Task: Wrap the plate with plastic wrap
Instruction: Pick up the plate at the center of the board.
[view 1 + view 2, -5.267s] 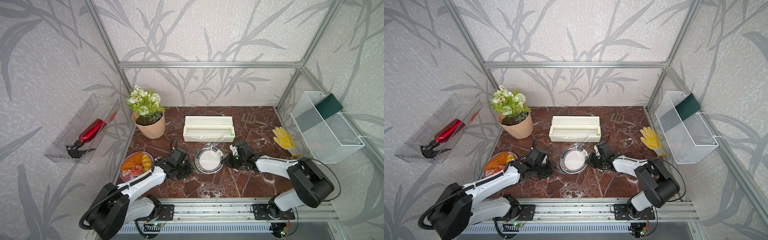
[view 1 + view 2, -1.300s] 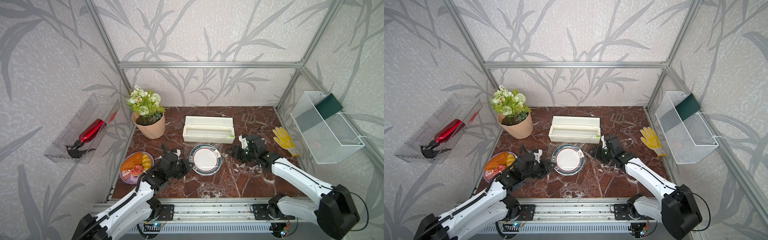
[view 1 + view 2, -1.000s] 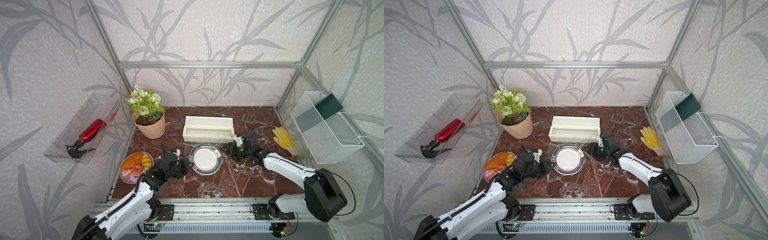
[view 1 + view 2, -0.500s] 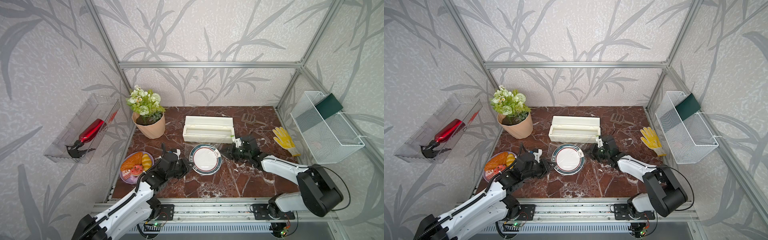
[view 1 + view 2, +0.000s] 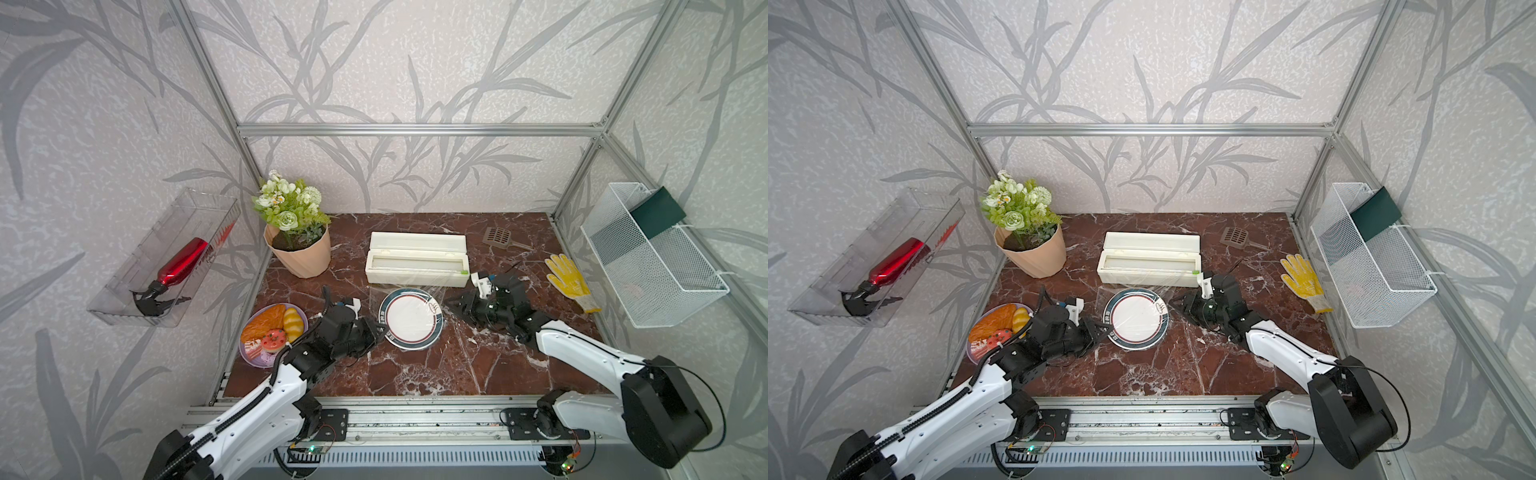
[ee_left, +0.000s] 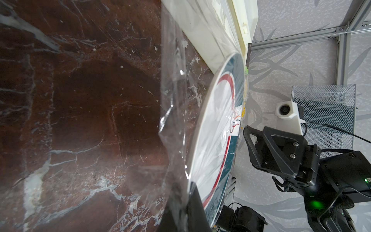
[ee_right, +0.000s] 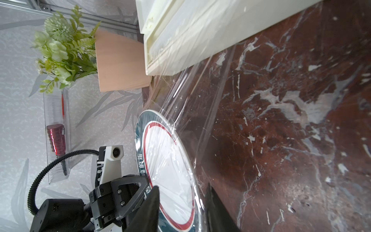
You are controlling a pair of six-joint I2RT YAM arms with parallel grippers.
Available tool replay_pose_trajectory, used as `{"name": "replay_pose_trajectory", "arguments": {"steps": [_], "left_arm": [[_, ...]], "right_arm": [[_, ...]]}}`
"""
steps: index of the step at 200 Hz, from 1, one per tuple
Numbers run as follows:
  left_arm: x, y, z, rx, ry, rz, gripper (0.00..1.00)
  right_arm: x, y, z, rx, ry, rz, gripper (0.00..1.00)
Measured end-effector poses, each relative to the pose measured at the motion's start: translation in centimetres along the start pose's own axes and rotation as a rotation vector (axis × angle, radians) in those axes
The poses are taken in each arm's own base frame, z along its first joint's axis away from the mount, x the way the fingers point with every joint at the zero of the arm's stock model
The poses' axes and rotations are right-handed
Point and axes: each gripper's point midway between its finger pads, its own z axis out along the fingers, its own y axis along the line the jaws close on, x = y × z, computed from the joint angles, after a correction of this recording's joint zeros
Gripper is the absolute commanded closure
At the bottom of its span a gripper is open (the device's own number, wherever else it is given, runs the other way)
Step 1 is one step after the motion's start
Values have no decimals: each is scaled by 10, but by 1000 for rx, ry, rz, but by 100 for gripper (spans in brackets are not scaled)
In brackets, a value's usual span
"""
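plate (image 5: 411, 318) is seen in both top views over the middle of the marble table (image 5: 436, 370), just in front of the dispenser box (image 5: 417, 259). plastic wrap (image 5: 415, 289) is drawn from the box across the plate and is not yet cut. The left gripper (image 5: 384, 328) is placed at the plate's left rim, and the right gripper (image 5: 451, 305) just beside the right rim. Whether the plate lies flat cannot be told from here.

Left wrist view: the plate (image 6: 216, 140) rim, with film over it, is pinched between the nearly closed jaws of the left gripper (image 6: 185, 204). A shadow is cast beneath, so the plate is judged to be raised off the marble. The wrap's (image 6: 176, 120) free edge is crumpled and loose under the rim.

Right wrist view: the jaws of the right gripper (image 7: 180, 188) are spread astride the opposite rim and nothing is clamped. The film (image 7: 200, 84) is stretched in taut streaks from box to plate.

Risks, as judged:
- The plate is carried by one thin rim pinch, so slip or tilt is likely if the film is pulled hard.
- The film is uncut, so the box could be dragged or the sheet torn unevenly.
- The loose edge could cling to itself and leave that side uncovered.
- If the right jaws are closed off-target, only film may be caught, or the rim knocked.
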Motion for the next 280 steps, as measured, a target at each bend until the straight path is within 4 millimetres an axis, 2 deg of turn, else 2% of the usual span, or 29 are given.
{"name": "replay_pose_trajectory", "arguments": {"steps": [21,61,89,136,243,280], "left_arm": [[0,0,0,0,0,0,100],[0,-1,-1,5,-3,1,100],[0,-1,-1,4,-2,1,100],[0,-1,-1,5,-3,1,100],[-2,-8,-1,34,-8,-17,100],[-2,-15,1,61,-1,-35,100]], "right_arm": [[4,-4,-1,6,6,-7,51],[21,-35,5,40,53,58,53],[26,-42,10,31,72,95,68],[24,-32,11,-12,63,92,100],[32,-38,8,-10,67,82,100],[32,-48,18,17,85,103,100]]}}
